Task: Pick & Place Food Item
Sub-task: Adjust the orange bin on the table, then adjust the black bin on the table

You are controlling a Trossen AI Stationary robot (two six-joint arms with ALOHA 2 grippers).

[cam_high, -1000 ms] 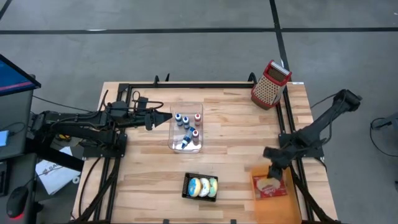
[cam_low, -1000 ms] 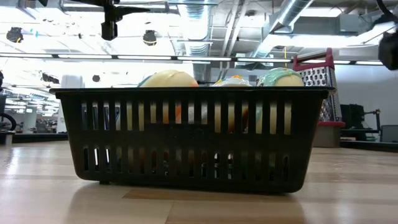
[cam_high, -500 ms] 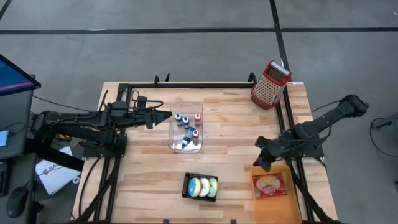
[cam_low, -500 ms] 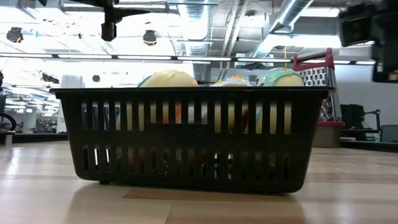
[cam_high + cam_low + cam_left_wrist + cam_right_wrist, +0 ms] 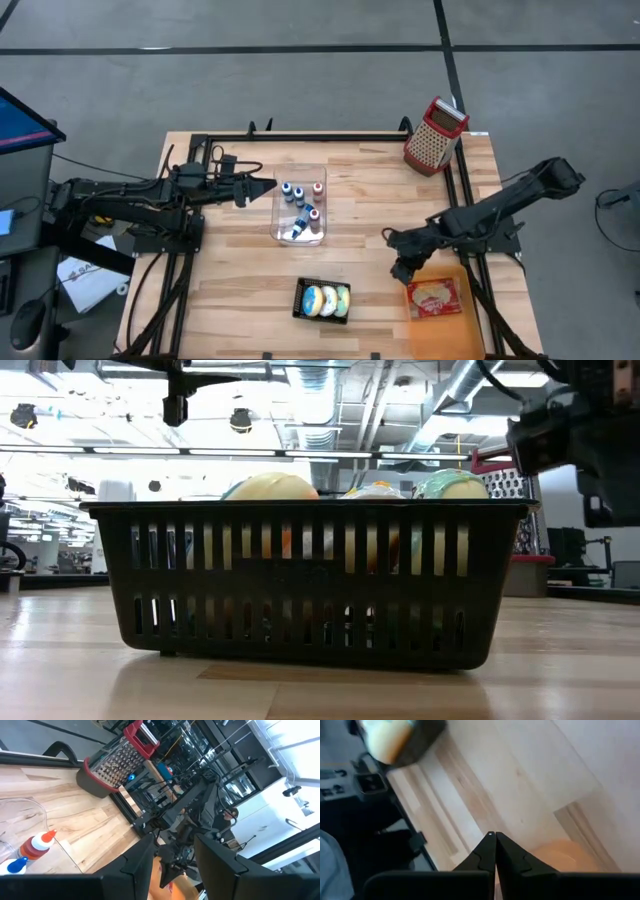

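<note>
A black basket (image 5: 322, 301) near the table's front edge holds round pale food items (image 5: 270, 486). On an orange tray (image 5: 447, 325) at the front right lies a flat red food package (image 5: 432, 298). My right gripper (image 5: 398, 272) hangs shut and empty over bare wood just left of the tray; its wrist view shows its tips (image 5: 493, 837) together. My left gripper (image 5: 268, 187) stands open and level at the left, beside a clear bin (image 5: 300, 212), nothing between its fingers (image 5: 135, 865).
The clear bin holds small bottles with blue and red caps (image 5: 303, 205). A red-handled metal grater (image 5: 435, 135) stands at the far right corner. Bare wood lies between the basket, the bin and the tray. Black frame rails (image 5: 455, 200) run along the table's sides.
My right gripper has swung from above the food item on the orange tray toward the table's left, and now stands over bare wood beside the tray. The food item stays on the tray.
</note>
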